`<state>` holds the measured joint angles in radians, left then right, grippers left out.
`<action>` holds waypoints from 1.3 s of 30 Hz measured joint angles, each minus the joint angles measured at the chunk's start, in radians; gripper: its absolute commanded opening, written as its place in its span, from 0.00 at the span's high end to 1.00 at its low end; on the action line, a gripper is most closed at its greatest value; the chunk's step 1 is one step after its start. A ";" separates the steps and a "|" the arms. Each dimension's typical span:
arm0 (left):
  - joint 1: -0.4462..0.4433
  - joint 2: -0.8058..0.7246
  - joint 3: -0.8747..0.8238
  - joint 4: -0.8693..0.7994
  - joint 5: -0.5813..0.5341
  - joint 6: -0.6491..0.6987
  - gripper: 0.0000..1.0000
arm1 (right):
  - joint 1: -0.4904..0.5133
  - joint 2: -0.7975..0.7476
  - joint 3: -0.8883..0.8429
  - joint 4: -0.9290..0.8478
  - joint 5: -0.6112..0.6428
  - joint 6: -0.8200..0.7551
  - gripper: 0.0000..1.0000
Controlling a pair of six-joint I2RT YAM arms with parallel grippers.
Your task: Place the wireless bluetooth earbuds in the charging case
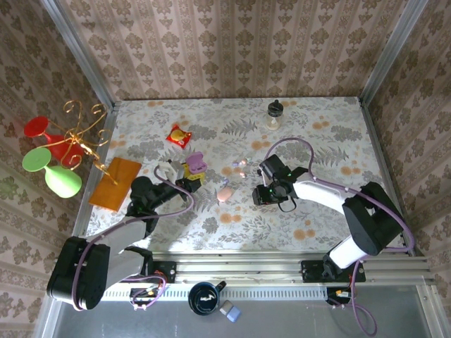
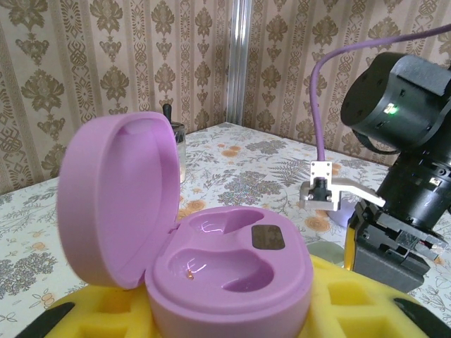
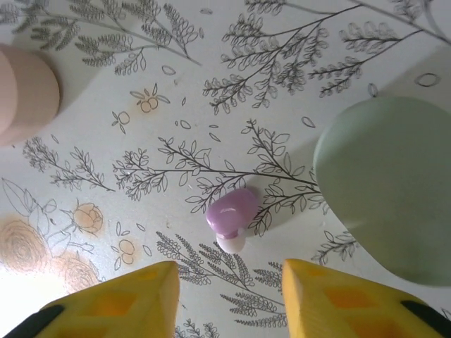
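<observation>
Off to the right of the lilac case (image 2: 232,282), well apart from it on the flowered table (image 3: 338,56), lay 1 lilac earbud (image 3: 232,213). The right gripper (image 3: 229,274) hovered over it with its jaws spread and nothing between them. The pink case (image 3: 25,91) sat roughly between the lilac case and the bud. A pale green case (image 3: 387,190), also well apart from the lilac case, crowded the bud on 1 side.

We judged the step in hand to be the pick-up. To do it well, we would lower straight down so that the 2 yellow fingers (image 3: 113,303) straddled the bud, keeping the tips off the green case. We would then close slowly, since a bud this small and smooth could squirt out of a hard pinch.

The left gripper (image 1: 184,182) clasped the lilac case with its lid raised and its 2 wells (image 2: 211,264) bare and facing up. We would keep it steady there to receive the bud.

The bud was glossy and rounded, with a lilac body and a whitish tip. It was tiny beside the cases and lay on its side.
</observation>
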<state>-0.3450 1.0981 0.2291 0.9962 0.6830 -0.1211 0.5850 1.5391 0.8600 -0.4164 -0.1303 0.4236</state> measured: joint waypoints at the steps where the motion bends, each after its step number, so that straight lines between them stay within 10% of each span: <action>1: 0.000 0.000 0.000 0.000 -0.002 0.000 0.73 | 0.009 -0.003 0.008 -0.011 0.022 0.006 0.46; 7: 0.000 0.001 0.000 0.002 -0.008 0.000 0.73 | 0.084 0.003 0.055 -0.047 0.156 0.049 0.35; 20: 0.000 0.003 0.001 0.003 -0.010 0.000 0.74 | 0.179 0.207 0.158 -0.159 0.371 0.055 0.53; 39: 0.000 0.020 0.021 0.006 -0.007 0.000 0.74 | 0.170 0.208 0.170 -0.222 0.460 0.049 0.55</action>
<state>-0.3450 1.1179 0.2504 1.0019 0.6762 -0.1215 0.7547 1.7466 1.0298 -0.6384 0.3294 0.4725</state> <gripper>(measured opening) 0.366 0.451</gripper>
